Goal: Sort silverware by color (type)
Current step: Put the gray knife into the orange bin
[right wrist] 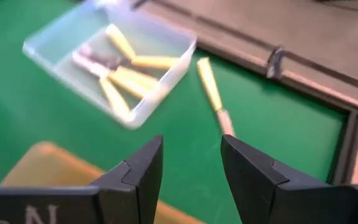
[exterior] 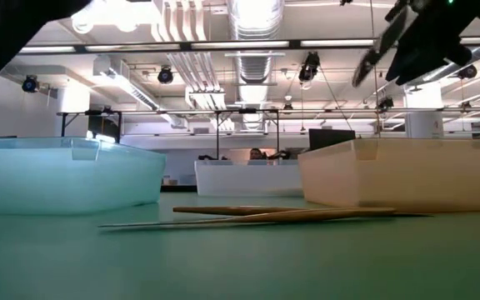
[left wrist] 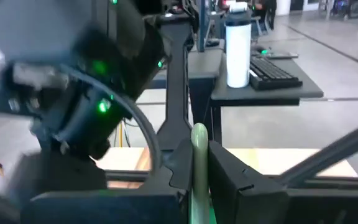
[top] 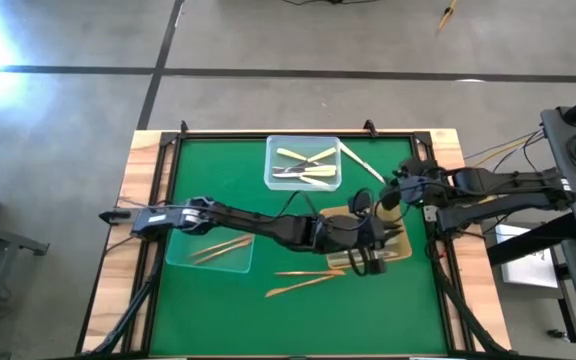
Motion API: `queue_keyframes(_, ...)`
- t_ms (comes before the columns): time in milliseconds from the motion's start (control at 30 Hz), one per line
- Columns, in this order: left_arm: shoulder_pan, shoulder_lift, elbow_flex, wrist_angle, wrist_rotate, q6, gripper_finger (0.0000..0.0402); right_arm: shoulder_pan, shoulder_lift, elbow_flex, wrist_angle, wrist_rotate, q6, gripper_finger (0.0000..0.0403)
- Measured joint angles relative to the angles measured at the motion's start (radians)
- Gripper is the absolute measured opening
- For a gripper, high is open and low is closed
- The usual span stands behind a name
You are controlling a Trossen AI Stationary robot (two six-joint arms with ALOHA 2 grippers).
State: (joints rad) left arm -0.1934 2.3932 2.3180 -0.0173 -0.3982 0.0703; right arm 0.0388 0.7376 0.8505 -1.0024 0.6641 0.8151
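Two gold utensils (top: 303, 283) lie on green matting (top: 218, 320); left pincer (left wrist: 199, 163) pinches silver utensil (left wrist: 199, 140), right pincer (right wrist: 191, 163) spread

The left hand (top: 368, 262) hangs over the tray (top: 400, 245) by the right edge of the green table (top: 218, 310); two coppery utensils (top: 303, 284) lie just beside it.
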Motion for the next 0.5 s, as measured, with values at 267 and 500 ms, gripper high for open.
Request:
queue_keyframes(267, 0.069, 0.108, 0.004, -0.003, 0.114, -0.005, 0.0012, -0.015, -0.095, 0.010, 0.045, 0.052, 0.043, 0.0153)
queue_keyframes(500, 0.133, 0.173, 0.004, -0.128, 0.262, -0.114, 0.0012, -0.015, -0.100, 0.010, 0.050, 0.043, 0.064, 0.0153)
